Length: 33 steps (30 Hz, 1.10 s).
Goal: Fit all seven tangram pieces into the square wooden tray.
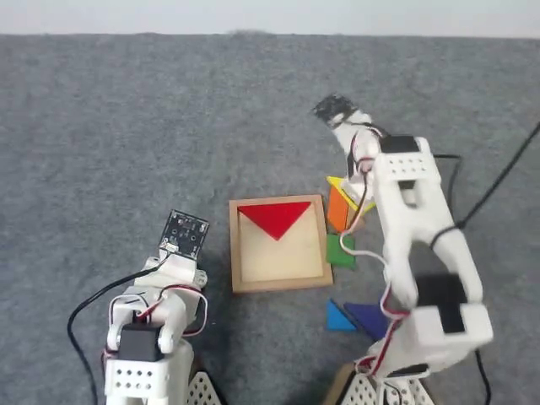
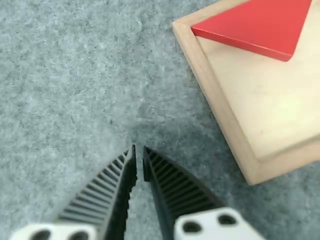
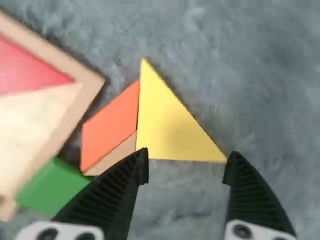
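Bench [image 1: 101,126], L to R: your left pincer [image 2: 139,160] is narrow, tips nearly touching, over bare felt beside tray [image 1: 236,253] corner. Red triangle [image 1: 274,218] lies in tray along far edge. Orange piece [image 3: 110,125], yellow triangle [image 3: 165,125], green piece [image 3: 50,185] lie just right of tray; blue triangle [image 1: 339,317] and purple piece [image 1: 369,316] lie nearer arm bases. Your right pincer [image 3: 185,165] is wide, at yellow triangle's edge.

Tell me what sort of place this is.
Likely a tabletop robot workbench: grey felt-like covering, white left arm and right arm side by side, and a wooden tray holding a red triangle.
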Tool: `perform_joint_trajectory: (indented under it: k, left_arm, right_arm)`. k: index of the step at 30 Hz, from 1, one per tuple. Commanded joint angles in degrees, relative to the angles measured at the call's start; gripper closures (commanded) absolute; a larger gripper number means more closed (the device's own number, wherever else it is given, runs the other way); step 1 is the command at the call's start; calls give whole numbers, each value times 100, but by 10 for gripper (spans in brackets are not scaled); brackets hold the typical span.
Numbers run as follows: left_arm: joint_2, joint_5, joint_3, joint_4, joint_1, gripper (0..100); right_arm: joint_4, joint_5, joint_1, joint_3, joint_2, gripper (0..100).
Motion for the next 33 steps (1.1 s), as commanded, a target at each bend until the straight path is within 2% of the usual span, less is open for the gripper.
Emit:
perform_joint_trajectory:
  k: [1, 5, 10, 26, 33]
  left_arm:
    - [-97, -44, -57, 18, -35, 978]
    - [-97, -44, -57, 18, -35, 978]
    - [-97, -44, -57, 18, -35, 978]
    - [-97, -44, -57, 18, -35, 978]
    - [-97, -44, -57, 18, -35, 978]
  right_arm:
    - [180, 1371, 57, -589, 400, 716]
    - [189, 2163, 31, -607, 848, 692]
    - [180, 2664, 92, -624, 1235, 686]
    - [189, 3156, 295, -958, 1833, 689]
    - [347, 3156, 268, -967, 1833, 801]
